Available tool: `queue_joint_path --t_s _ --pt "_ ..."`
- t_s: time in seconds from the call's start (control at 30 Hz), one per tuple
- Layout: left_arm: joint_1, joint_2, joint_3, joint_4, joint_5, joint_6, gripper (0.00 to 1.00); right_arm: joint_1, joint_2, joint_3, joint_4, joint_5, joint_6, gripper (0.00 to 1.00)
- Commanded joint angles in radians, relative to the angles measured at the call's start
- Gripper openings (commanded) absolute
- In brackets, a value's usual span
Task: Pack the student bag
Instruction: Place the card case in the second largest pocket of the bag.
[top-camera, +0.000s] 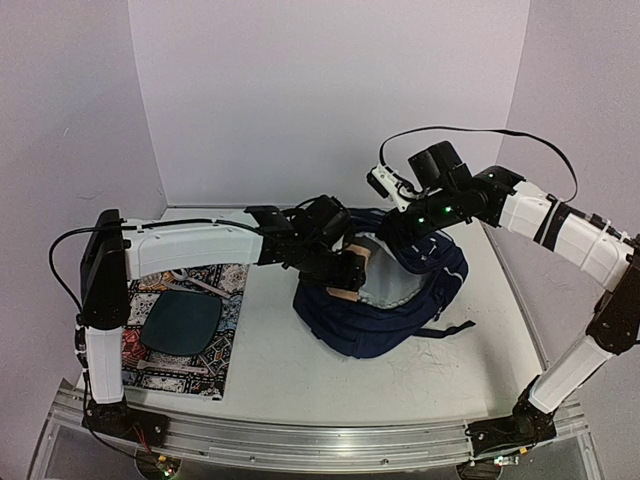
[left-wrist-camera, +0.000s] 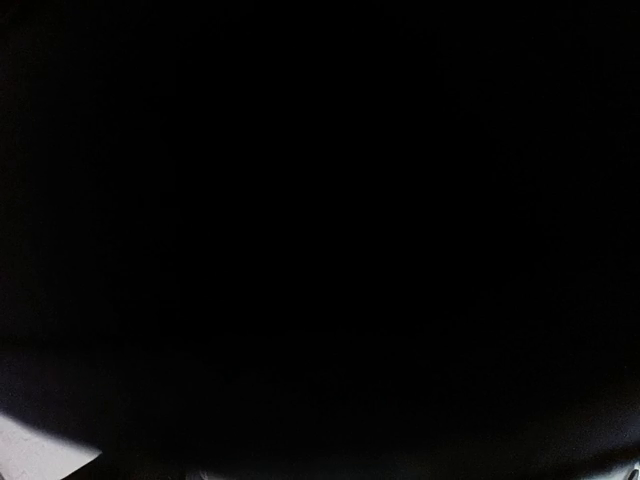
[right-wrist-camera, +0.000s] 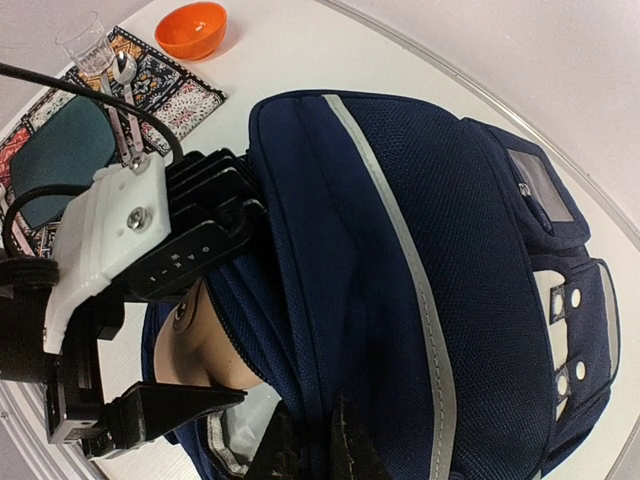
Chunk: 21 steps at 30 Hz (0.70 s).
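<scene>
Right wrist, right end effector (right-wrist-camera: 312, 452) pinching student bag (right-wrist-camera: 400, 260); left end effector (top-camera: 343, 268), opening unclear; bowl (right-wrist-camera: 192, 30) beyond

Top cam sits high & behind the arm bases, looking down and fwd over the whole table (top-camera: 300, 370) to the back wall, fairly far off. Left wrist cam is nearly all black, pressed v. close to smthg dark (just a pale sliver bottom left), so its facing can't be told. Right wrist cam looks from close above the student bag (right-wrist-camera: 400, 250), toward the left arm (right-wrist-camera: 110, 220) & patterned mat (right-wrist-camera: 190, 95). Top & right wrist views share bag, left arm, mat
</scene>
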<state>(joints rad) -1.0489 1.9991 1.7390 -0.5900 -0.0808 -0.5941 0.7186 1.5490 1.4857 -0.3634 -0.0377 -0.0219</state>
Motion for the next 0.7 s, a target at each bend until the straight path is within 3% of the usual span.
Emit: queue_joint_path --t_s 0.0,0.33,0.67 --pt "-0.002 -0.010 0.071 -0.026 -0.010 0.032 0.75 0.008 -0.061 0.071 0.176 -0.054 0.037 0.00" --pt "0.000 0.123 0.242 -0.047 -0.028 0.052 0.80 0.008 -0.065 0.066 0.191 -0.065 0.060 0.00" --pt "0.000 0.100 0.284 0.046 -0.136 0.052 0.90 0.009 -0.087 0.023 0.214 -0.069 0.082 0.00"
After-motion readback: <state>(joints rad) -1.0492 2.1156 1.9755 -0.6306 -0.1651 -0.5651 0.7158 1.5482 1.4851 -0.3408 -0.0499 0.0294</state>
